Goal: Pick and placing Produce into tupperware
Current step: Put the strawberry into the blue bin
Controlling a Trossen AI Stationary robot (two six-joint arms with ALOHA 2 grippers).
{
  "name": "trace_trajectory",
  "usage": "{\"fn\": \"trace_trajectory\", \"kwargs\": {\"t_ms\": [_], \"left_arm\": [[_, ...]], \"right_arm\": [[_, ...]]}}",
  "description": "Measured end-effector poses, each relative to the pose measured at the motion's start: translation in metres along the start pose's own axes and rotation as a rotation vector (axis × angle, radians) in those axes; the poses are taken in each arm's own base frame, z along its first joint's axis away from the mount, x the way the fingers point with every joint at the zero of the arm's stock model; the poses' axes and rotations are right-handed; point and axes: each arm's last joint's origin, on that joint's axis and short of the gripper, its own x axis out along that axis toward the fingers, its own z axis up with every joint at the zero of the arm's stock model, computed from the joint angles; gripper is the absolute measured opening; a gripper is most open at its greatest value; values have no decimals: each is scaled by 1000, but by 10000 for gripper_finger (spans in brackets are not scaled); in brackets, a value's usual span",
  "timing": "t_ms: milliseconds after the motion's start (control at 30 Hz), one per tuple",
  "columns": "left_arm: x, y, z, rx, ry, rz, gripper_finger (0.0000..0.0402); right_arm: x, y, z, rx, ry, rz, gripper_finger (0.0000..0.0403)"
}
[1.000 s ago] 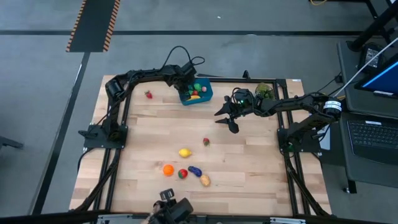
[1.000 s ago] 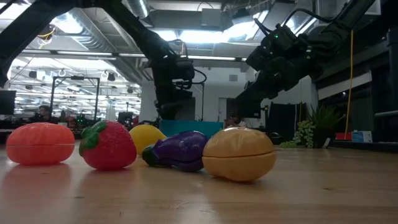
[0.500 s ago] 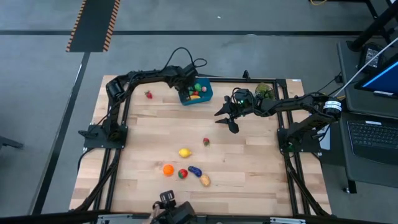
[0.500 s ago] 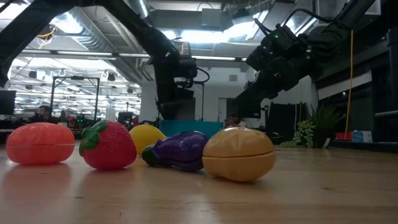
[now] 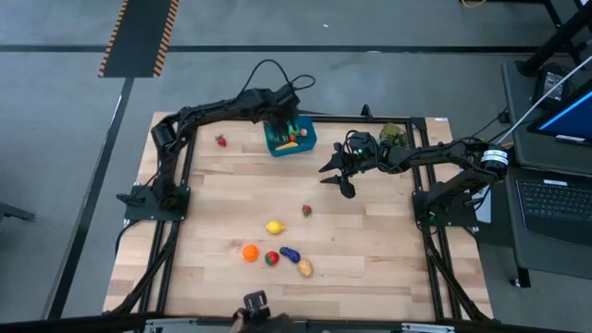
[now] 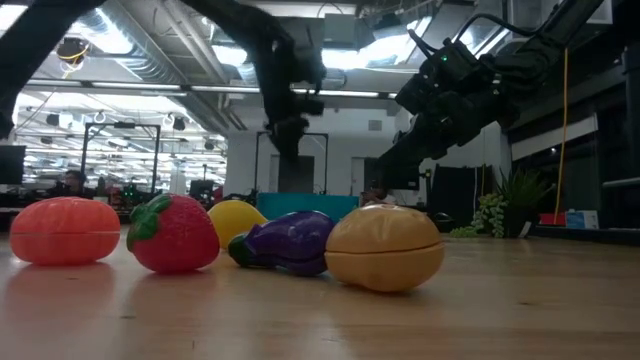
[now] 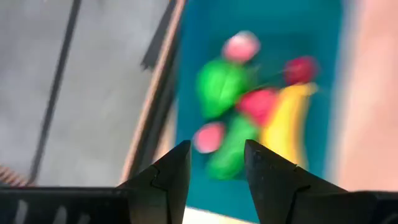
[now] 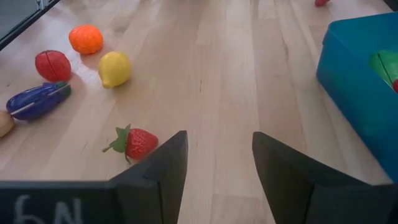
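Progress: partly done, by my reading; several pieces lie in the tupperware (image 5: 291, 139), seven are out on the counter (image 5: 370, 240).
Stray strawberry, far left: one small red strawberry (image 5: 221, 141) alone near the counter's far left edge, left of the box and apart from it.
Left gripper (image 5: 280, 117): above the box; its fingers (image 7: 168, 177) stand a narrow gap apart with nothing between them.
Tupperware: one blue box at the counter's far edge, left of centre.
Box contents: the left wrist view is blurred; I make out a yellow banana (image 7: 291, 124), two green pieces and three or four red or pink ones, exact count uncertain.
Near cluster, left to right: one orange (image 5: 250, 252), one red rounded fruit (image 5: 271, 258), one yellow lemon (image 5: 275, 227), one purple eggplant (image 5: 290, 253), one tan potato (image 5: 304, 268).
Mid-counter strawberry: one strawberry with a green cap (image 5: 306, 211), right of the lemon, nearest the right arm.
Right gripper (image 5: 340, 178): hangs over the middle of the counter, right of the box; its fingers (image 8: 158, 168) are part-way apart and empty, the capped strawberry lying just ahead of them.
Left to do: seven pieces, judged from how they lie: two strawberries and the five clustered ones.
Plant sprig (image 5: 392, 135): one, at the far right edge; not produce.
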Motion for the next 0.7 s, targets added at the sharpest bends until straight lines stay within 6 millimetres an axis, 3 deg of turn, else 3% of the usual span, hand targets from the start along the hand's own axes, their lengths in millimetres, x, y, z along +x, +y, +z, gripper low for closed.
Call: {"fn": "trace_trajectory", "kwargs": {"t_ms": [133, 267, 500, 700], "left_arm": [[-30, -13, -5, 9, -92, -52, 144], [-62, -31, -24, 6, -237, -72, 150], [-99, -74, -90, -42, -439, -135, 151], [-114, -108, -155, -88, -648, -146, 143]], "right_arm": [[0, 0, 0, 0, -1, 0, 183], [0, 0, 1, -4, -8, -2, 183], [0, 0, 2, -1, -21, -3, 183], [5, 9, 7, 9, -43, 25, 183]]}}
